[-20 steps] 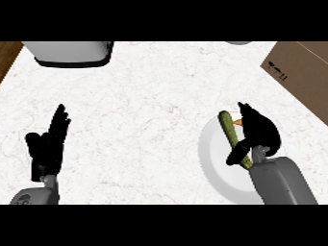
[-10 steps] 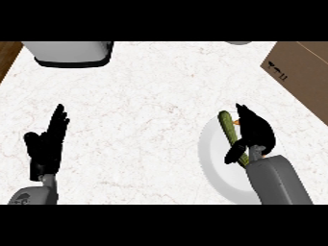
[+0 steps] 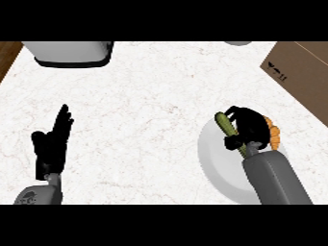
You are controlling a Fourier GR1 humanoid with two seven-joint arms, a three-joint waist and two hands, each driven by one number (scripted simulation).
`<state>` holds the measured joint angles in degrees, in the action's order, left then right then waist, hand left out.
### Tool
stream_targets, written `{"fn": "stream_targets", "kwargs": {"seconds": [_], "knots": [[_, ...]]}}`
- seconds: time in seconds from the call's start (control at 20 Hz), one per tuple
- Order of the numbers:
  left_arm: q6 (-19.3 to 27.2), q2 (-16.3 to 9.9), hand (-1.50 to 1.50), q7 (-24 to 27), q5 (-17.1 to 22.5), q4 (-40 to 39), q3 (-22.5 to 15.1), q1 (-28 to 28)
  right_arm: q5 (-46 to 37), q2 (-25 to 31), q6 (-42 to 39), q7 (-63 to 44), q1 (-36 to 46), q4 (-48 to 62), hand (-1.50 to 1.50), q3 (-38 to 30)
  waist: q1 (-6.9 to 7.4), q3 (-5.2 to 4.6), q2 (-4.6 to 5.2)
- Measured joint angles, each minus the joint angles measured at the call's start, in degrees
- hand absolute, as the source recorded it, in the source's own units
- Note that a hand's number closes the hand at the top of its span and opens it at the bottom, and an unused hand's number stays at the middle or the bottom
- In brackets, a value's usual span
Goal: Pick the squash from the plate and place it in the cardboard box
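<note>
While the right hand (image 3: pixel 248 129) sat over the plate (image 3: pixel 212 158), its fingers were curled round the squash (image 3: pixel 228 125), a green elongated veg whose upper end poked out at the hand's left; the rest was hidden under the hand. Squash was thus at the plate's upper part, but can't tell if it touched the plate or was lifted off. An orange item (image 3: pixel 273 133) also showed at the plate's right edge, partly behind the hand. The box (image 3: pixel 309 77) stood at the worktop's (image 3: pixel 152 96) upper right, well apart from the plate; its inside wasn't visible. Left hand (image 3: pixel 53 141) rested open at lower left, fingers straight & up, holding nothing. A grey container (image 3: pixel 70 53) stood at top left, contents not seen.
</note>
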<state>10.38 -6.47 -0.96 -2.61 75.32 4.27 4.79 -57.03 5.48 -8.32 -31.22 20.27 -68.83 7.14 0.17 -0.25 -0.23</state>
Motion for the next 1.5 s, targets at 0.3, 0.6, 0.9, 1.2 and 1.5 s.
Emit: {"fn": "stream_targets", "kwargs": {"seconds": [0.3, 0.6, 0.9, 1.2, 1.5], "knots": [[-0.43, 0.11, 0.00, 0.08, 0.09, 0.92, 0.23, -0.92, -3.43, -0.23, 3.93, 1.88, -1.52, -1.17, 1.50, 1.45, -0.08, 0.00, -0.04], [-1.29, -0.54, 0.00, -1.98, 0.42, 2.75, 0.48, -0.43, -4.33, -1.20, 3.48, -2.31, 6.49, 6.13, 1.50, -2.63, 0.37, 0.15, 0.20], [-1.37, -0.87, 0.00, -1.95, 0.42, 1.12, 1.25, 1.09, -5.61, -0.81, 6.16, -5.65, 16.30, 16.46, 1.50, -6.73, 0.46, 0.23, 0.36], [-1.12, -0.37, 0.00, -1.17, 0.00, 2.44, 0.87, -0.92, -7.09, 0.50, 2.90, -8.96, 20.22, 10.10, 1.50, -5.70, 0.01, 0.24, 0.12], [-1.06, -0.72, 0.00, -1.61, 0.22, 1.63, 1.63, -0.08, -8.20, 2.21, 0.19, -13.93, 22.26, -2.49, 1.50, -5.73, -0.58, 0.22, -0.04]]}}
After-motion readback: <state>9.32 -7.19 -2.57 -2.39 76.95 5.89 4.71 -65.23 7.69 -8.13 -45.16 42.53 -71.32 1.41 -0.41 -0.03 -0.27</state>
